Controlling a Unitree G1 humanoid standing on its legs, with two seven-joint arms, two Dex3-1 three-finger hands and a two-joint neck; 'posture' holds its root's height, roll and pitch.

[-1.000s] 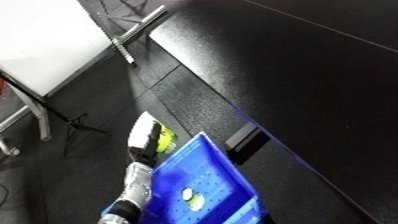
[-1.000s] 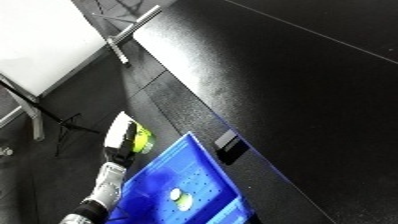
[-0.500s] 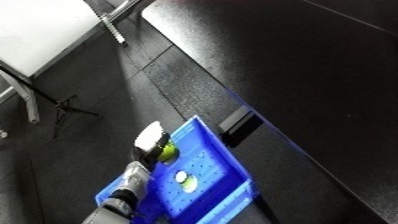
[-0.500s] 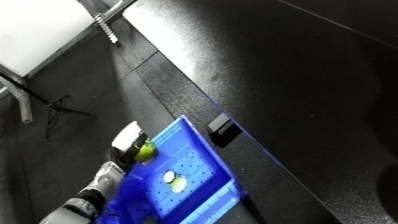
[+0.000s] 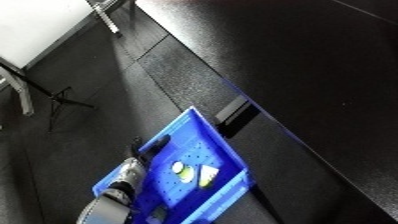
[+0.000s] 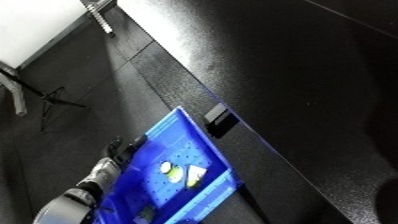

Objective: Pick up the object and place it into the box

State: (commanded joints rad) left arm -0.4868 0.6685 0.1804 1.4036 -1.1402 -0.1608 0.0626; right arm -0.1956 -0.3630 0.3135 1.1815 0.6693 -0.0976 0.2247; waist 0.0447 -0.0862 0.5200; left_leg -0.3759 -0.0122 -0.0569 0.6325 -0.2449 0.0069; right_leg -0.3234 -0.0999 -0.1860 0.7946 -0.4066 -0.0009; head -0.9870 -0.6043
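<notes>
One hand only in shot, the left hand (image 6: 120,148), hanging dark at the outer left wall of the blue bin (image 5: 222,145) with the silver forearm (image 5: 124,176) trailing down to the lower edge. Cannot tell whether clenched or released: too dark against the rim to read. Nothing visibly held in it, though. No sign of the right hand in either view.

Down on the perforated bin floor: a small yellow-green object (image 5: 186,171), and touching or just beside it a pale wedge (image 5: 206,176). Two things, not one. Looks placed, so probably at the back end of the job, with only the pull-away left.

Now for the risks. Bin tilted just off the edge of the dark table (image 5: 320,75), beside a black block (image 5: 233,116), above the floor mats (image 5: 98,100). Catching the rim on the way out could drag or tip it, and then out rolls the yellow-green object. Lifting clear of the wall before drawing back would be the safe line. Worth watching the forearm too, sitting close along that left wall.
</notes>
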